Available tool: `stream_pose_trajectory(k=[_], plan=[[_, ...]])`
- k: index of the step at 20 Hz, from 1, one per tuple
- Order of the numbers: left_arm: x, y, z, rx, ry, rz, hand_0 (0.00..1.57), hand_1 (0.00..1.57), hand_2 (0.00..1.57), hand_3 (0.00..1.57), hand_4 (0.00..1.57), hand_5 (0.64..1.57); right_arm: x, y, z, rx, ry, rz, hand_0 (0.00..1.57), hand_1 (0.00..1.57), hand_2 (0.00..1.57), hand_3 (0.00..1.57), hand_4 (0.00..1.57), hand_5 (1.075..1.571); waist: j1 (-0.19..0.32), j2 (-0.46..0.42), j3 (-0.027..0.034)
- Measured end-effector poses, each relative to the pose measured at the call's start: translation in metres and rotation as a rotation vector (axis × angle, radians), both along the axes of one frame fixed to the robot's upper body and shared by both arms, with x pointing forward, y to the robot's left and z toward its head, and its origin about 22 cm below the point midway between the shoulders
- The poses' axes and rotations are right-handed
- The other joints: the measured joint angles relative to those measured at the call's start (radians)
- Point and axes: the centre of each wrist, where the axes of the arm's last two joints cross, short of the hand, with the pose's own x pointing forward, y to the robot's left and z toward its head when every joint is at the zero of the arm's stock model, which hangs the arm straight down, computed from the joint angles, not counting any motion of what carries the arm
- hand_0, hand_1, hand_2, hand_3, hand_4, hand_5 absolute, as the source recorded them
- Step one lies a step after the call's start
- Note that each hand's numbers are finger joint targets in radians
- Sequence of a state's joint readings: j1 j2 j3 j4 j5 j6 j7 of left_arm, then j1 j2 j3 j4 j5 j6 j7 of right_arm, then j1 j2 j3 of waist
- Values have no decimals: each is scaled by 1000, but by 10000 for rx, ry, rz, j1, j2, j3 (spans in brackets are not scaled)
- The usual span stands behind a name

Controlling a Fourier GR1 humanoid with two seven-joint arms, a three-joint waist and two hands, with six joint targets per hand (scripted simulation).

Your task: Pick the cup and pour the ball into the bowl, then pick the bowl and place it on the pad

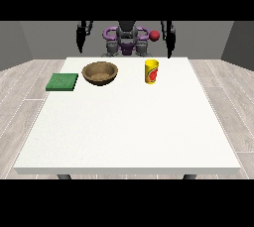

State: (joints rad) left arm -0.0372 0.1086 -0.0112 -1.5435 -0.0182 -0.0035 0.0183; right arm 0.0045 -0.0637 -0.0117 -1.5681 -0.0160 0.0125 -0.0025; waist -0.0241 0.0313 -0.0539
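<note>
A yellow cup (152,72) with a red mark stands upright on the white table (129,127), towards the far right. A small red ball (155,35) shows straight above the cup, level with the robot's chest and apart from both hands. A brown bowl (100,73) sits left of the cup. A flat green pad (62,82) lies at the far left edge. Both hands hang behind the table's far edge, away from every object. The hand at the view's left (79,45) and the hand at the view's right (170,48) point down with straight fingers, holding nothing.
The table's near half is bare white surface. Grey wooden floor surrounds the table on all sides. The robot's torso (127,40) stands behind the far edge, between the two hanging arms.
</note>
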Motion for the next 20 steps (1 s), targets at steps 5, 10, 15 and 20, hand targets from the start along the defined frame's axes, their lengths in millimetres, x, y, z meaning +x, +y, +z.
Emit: stream_pose_trajectory(k=[5,10,15,20], plan=[[1,2,16,30,-167,26,0,0,0,0,664,1566,0,-8,16,-287,-119,-15,0,0,0,0,875,1533,56,-1581,266],[-10,-16,25,-1562,996,373,0,0,0,0,635,1564,-12,-8,25,570,1229,-396,0,0,0,0,860,1532,13,-3567,446],[-18,-31,53,-2170,1519,622,0,0,0,0,581,1560,-21,-5,55,921,1823,-602,0,0,0,0,789,1548,-51,-4019,513],[-9,-40,81,-2114,320,559,0,0,0,0,606,1555,-18,-5,93,917,597,-500,0,0,0,0,741,1546,-234,-2741,533]])
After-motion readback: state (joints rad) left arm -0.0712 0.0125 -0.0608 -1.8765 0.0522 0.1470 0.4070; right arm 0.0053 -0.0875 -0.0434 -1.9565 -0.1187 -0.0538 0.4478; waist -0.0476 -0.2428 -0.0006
